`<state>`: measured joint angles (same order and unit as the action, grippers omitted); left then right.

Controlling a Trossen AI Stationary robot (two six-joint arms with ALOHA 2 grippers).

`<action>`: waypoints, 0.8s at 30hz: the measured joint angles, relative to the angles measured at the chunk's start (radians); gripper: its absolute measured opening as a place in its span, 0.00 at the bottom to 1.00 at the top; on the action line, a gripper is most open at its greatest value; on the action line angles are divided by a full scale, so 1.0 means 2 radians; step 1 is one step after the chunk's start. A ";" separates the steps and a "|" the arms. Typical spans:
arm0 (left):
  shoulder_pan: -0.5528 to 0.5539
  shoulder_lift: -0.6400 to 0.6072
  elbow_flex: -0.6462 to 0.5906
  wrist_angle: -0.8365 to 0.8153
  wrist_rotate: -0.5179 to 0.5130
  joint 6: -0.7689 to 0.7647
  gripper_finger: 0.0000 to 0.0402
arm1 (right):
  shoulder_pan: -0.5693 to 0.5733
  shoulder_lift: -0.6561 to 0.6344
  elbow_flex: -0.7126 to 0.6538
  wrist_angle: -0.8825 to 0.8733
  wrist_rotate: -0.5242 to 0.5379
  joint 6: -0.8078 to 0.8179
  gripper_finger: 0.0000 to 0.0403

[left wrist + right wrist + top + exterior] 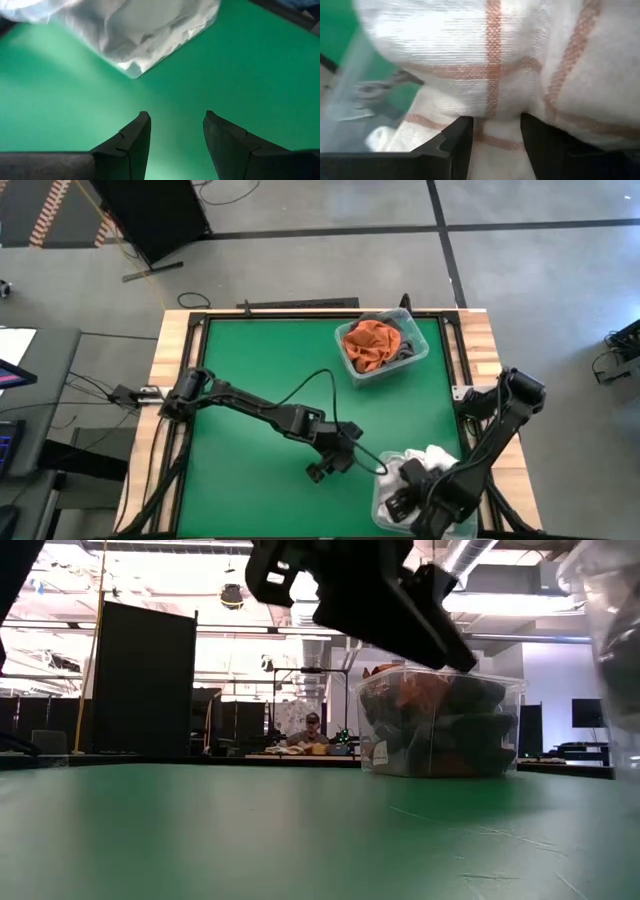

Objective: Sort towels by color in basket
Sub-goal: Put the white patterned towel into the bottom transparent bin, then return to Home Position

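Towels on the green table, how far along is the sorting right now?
Looks nearly done. The far bin already holds the rust orange towel and dark grey cloth, and no loose towels lie on the green mat. In hand: the right tool is pressed into the white towel with reddish grid lines in the near bin. The left tool is open and empty beside it. Left: finishing that placement.

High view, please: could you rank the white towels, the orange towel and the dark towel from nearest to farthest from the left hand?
From the left hand:
1. White towels, front-right bin.
2. Orange towel, back bin.
3. Dark towel, same bin, right of the orange.
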<state>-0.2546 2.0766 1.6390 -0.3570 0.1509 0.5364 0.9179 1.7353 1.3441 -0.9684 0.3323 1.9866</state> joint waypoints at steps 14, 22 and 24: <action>0.024 -0.021 0.000 -0.052 -0.002 0.001 0.43 | 0.015 -0.109 0.001 -0.029 0.005 -0.030 0.48; 0.044 -0.067 0.000 -0.077 -0.001 0.008 0.43 | 0.045 -0.159 0.001 -0.072 0.097 -0.163 0.48; 0.053 -0.082 0.000 -0.082 0.000 0.008 0.43 | 0.055 -0.170 0.001 -0.073 0.148 -0.216 0.48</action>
<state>-0.1496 1.9125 1.6382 -0.5208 0.1501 0.5526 1.0282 1.3960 1.3468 -1.1147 0.6280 1.5545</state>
